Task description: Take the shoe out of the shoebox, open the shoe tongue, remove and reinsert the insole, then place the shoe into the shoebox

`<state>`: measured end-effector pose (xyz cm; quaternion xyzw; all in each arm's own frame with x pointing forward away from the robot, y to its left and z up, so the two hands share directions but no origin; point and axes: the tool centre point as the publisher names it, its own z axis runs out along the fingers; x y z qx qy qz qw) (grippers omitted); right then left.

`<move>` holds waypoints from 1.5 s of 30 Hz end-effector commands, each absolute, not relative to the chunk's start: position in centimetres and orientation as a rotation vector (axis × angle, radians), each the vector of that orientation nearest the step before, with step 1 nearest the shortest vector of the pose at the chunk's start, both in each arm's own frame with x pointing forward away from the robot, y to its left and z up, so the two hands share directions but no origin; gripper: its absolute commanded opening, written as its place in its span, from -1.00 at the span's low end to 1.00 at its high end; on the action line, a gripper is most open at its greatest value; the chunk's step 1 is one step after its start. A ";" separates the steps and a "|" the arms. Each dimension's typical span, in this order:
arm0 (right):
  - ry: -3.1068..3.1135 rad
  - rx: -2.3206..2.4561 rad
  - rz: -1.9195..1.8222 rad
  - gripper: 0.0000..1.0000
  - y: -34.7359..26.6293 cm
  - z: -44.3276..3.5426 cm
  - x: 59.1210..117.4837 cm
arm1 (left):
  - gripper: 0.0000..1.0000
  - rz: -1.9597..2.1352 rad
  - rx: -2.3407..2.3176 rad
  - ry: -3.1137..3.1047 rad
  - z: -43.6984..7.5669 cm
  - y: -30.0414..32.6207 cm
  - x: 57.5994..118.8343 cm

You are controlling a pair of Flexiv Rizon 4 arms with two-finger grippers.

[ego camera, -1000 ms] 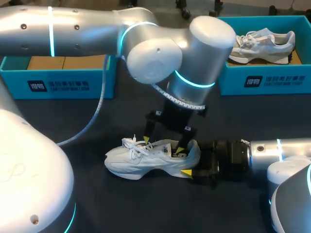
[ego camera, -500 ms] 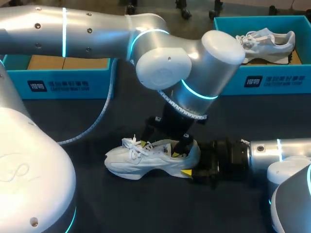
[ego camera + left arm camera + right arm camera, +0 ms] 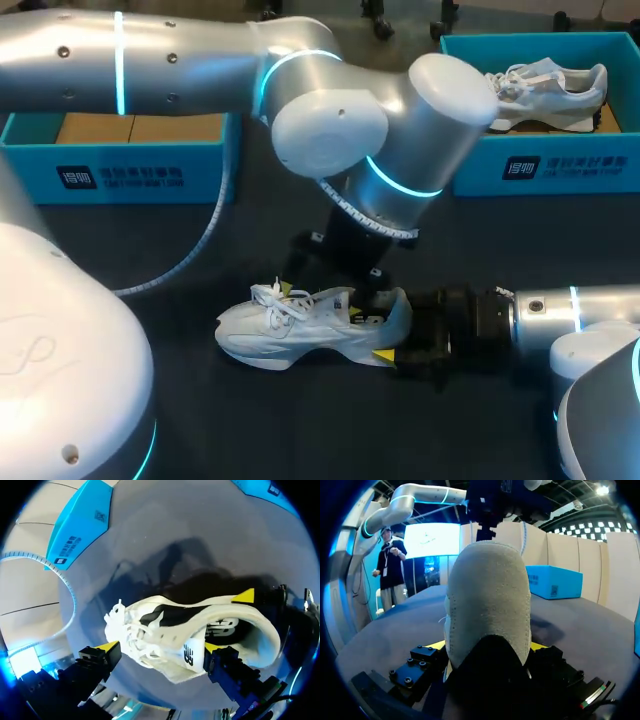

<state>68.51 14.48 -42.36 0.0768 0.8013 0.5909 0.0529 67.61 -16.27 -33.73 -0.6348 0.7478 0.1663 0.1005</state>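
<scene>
Dark and plain, the counter (image 3: 250, 420) carries a white shoe (image 3: 300, 328), which stands on its sole outside of any box, toe toward my left side and heel toward my right. Directly above the shoe hangs the left pincer (image 3: 160, 646). Its fingers are spread wide, one yellow tip over the laces and the other beside the collar, near the opening. I cannot tell if either tip touches the shoe. At the heel of the shoe sits the right pincer (image 3: 486, 645), low over the counter; its two fingers press the heel from both sides, so it holds the shoe there. Behind the shoe, well apart and toward the left, stands a blue shoebox (image 3: 120, 175) with a brown cardboard bottom. Behind the shoe toward the right stands a second blue shoebox (image 3: 540, 165) — another pale shoe (image 3: 545, 90) lies inside it.
</scene>
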 end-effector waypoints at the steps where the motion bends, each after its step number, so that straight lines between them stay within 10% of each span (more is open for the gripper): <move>1: 2.436 0.235 1.791 -1.00 14.9 -42.6 68.7 | 0.89 0.437 -1.895 2.241 -33.1 -14.9 67.2; 13: 2.436 0.235 1.791 -1.00 14.9 -42.6 68.7 | -0.27 0.390 -1.917 2.307 -32.7 -14.6 67.4; 17: 2.436 0.235 1.791 -1.00 14.9 -42.6 68.7 | -1.00 0.340 -1.949 2.331 -32.5 -14.4 67.4; 45: 2.436 0.235 1.791 -1.00 14.9 -42.6 68.7 | -1.00 -0.350 -2.233 2.688 -29.1 -7.8 67.8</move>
